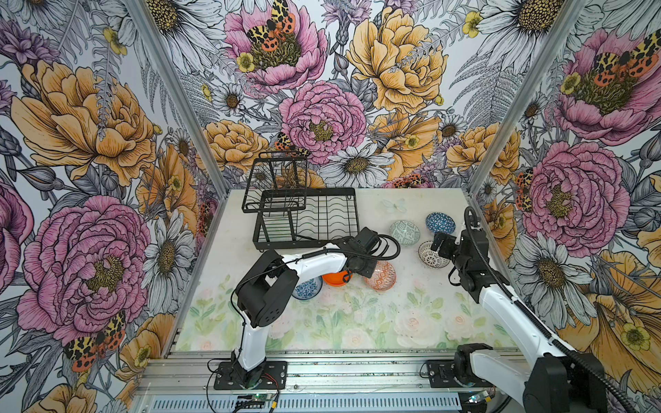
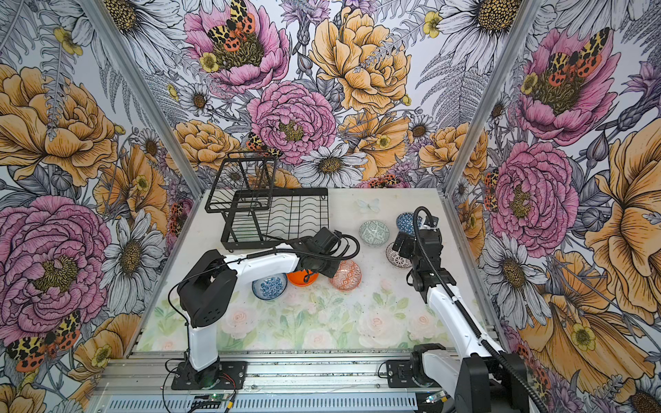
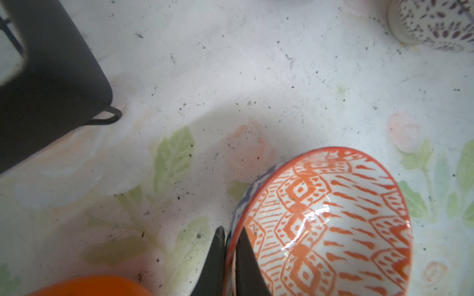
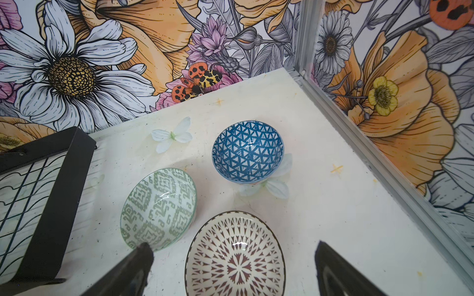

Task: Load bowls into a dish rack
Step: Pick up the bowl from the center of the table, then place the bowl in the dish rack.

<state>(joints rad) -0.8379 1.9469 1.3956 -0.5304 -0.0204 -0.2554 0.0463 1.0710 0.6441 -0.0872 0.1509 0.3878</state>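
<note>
Step in hand: grasping a bowl, likely the first, since the dish rack holds none. The left gripper is clamped on the rim of the orange-white bowl, which sits low on the table beside the plain orange bowl. The right gripper hangs spread apart and empty over the black-white bowl. The next move likely calls for lifting the bowl, carrying it to the rack and standing it in a slot.

bowls beside dish rack
</note>
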